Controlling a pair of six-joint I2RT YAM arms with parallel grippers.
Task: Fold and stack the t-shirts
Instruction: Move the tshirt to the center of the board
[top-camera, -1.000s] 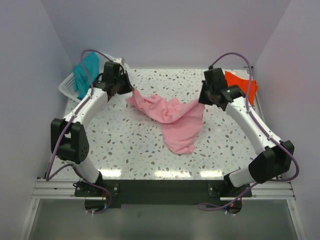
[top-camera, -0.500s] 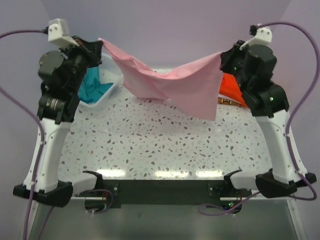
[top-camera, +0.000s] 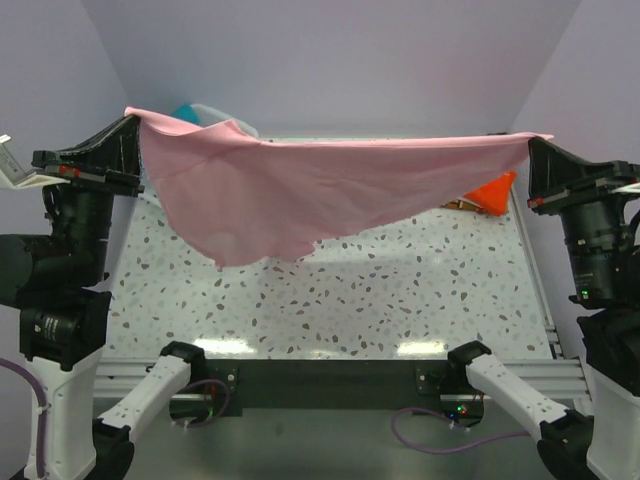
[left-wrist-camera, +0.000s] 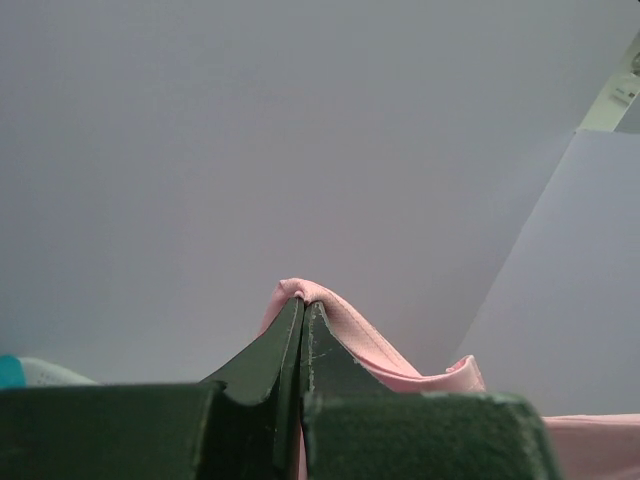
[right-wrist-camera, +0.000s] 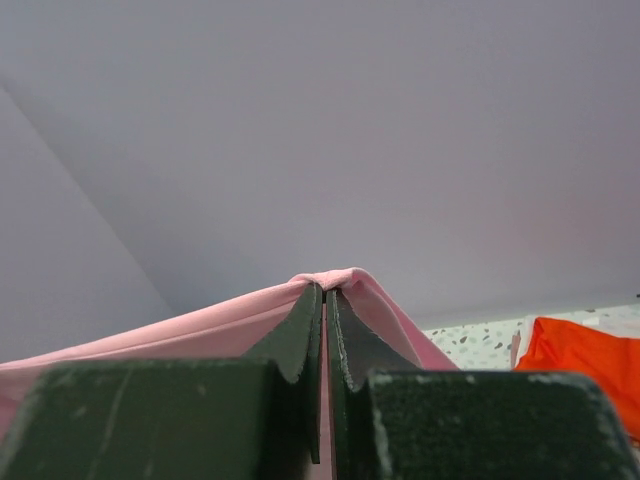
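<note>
We hold the pink t-shirt (top-camera: 300, 190) stretched wide in the air.

Our left hand (top-camera: 128, 130) at the upper left of the frame and our right hand (top-camera: 536, 146) at the upper right are each clamped on an end of its top edge. Its long axis runs straight across, the loose cloth sagging lower at frame left above the tabletop (top-camera: 420, 290). Neither hand is nearer; we judge both must lower together.
</note>
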